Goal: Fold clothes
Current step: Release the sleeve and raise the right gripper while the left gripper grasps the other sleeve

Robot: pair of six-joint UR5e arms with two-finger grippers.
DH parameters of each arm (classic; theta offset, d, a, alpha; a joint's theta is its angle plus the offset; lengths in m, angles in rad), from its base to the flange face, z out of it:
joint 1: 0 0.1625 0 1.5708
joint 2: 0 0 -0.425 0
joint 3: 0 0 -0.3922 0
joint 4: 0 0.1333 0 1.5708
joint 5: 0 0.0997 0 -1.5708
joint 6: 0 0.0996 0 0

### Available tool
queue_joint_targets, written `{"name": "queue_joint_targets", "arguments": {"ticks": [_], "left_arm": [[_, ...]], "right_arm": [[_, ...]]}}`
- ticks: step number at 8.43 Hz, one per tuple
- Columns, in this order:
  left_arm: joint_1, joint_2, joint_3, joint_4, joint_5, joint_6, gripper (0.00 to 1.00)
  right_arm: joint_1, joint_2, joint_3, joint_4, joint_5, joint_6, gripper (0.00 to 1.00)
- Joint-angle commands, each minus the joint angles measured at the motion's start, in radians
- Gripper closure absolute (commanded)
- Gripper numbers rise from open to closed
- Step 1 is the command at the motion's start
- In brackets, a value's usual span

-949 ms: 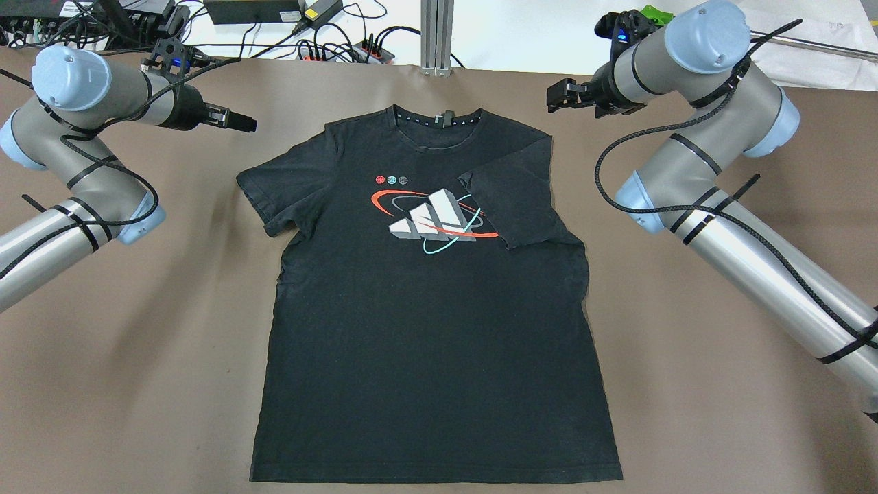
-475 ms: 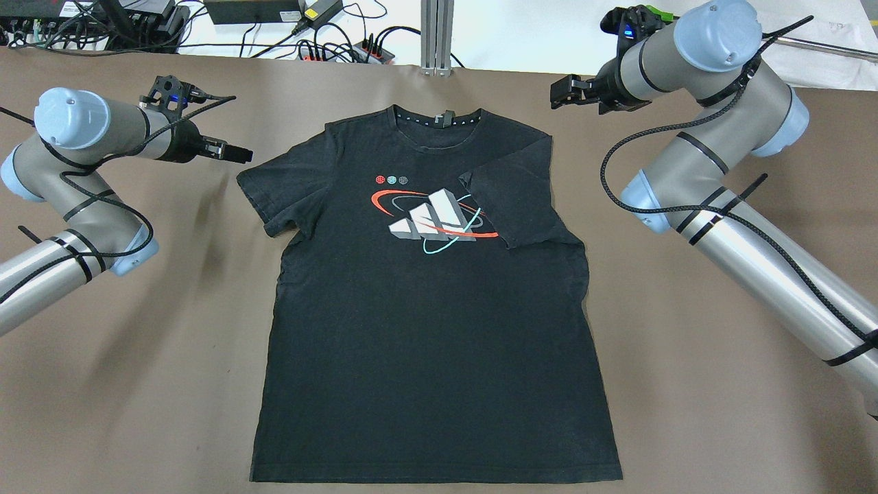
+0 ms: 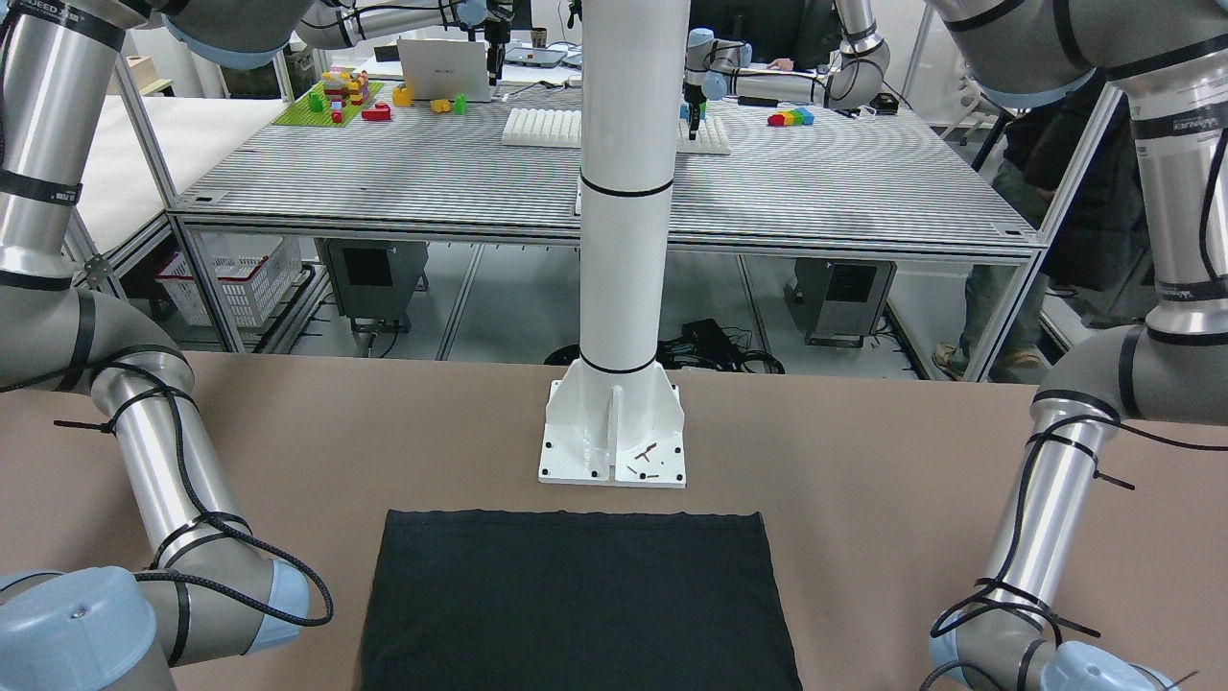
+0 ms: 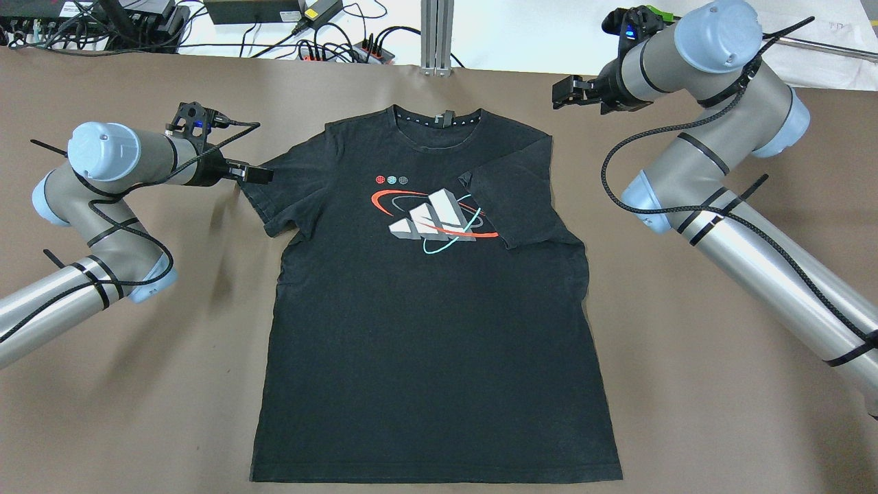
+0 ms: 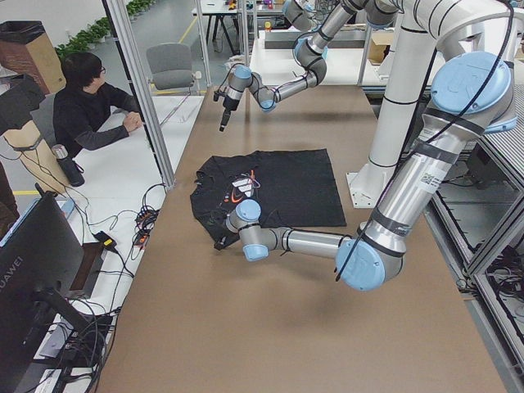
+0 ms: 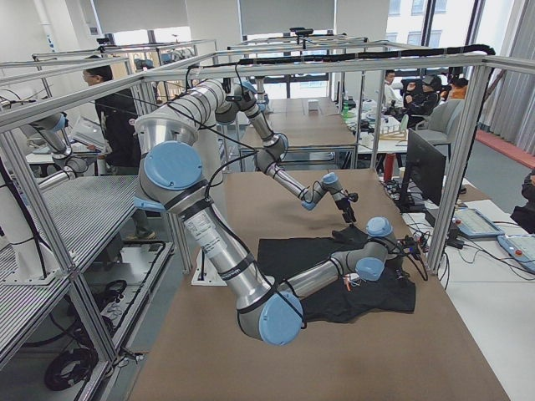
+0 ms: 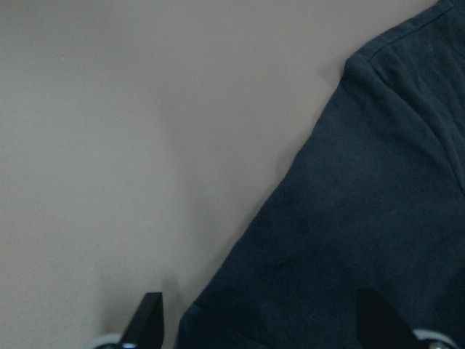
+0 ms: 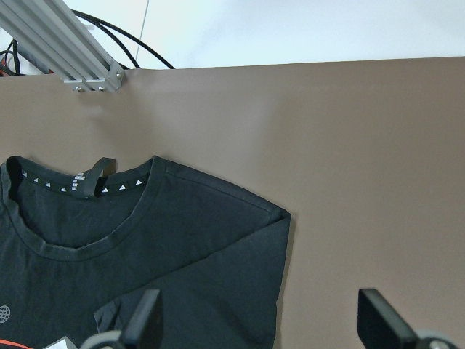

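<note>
While the left pincer (image 4: 265,175) sits spread astride the hem of the unfolded left sleeve (image 4: 274,199), the black cotton T-shirt with a red, white and teal chest print (image 4: 425,329) lies flat mid-counter (image 4: 137,412), with its right sleeve (image 4: 511,199) folded inward. The right pincer (image 4: 559,92), also spread, hovers beyond the far right shoulder.

Risks:
- A shallow pinch may slip off the hem.
- A deep pinch may drag the torso and disturb the right fold.

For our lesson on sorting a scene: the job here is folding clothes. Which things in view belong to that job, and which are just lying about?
Part of the job:
black T-shirt
left gripper
right gripper

Just lying about:
white pillar
cables
power strip
aluminium post
</note>
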Motion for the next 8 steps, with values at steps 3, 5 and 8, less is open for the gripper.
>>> {"name": "queue_joint_targets", "arguments": {"ticks": [3,5,8], "left_arm": [[0.004,0.028,-0.007,-0.001,0.006,0.008,0.06],[0.004,0.030,-0.008,0.000,0.008,0.006,0.07],[0.006,0.021,-0.010,0.006,0.008,0.005,0.30]], "right_arm": [[-0.003,0.001,-0.003,0.000,-0.008,0.001,0.06],[-0.003,0.000,-0.008,0.000,-0.017,0.001,0.06],[-0.003,-0.002,-0.006,0.000,-0.017,0.001,0.06]]}}
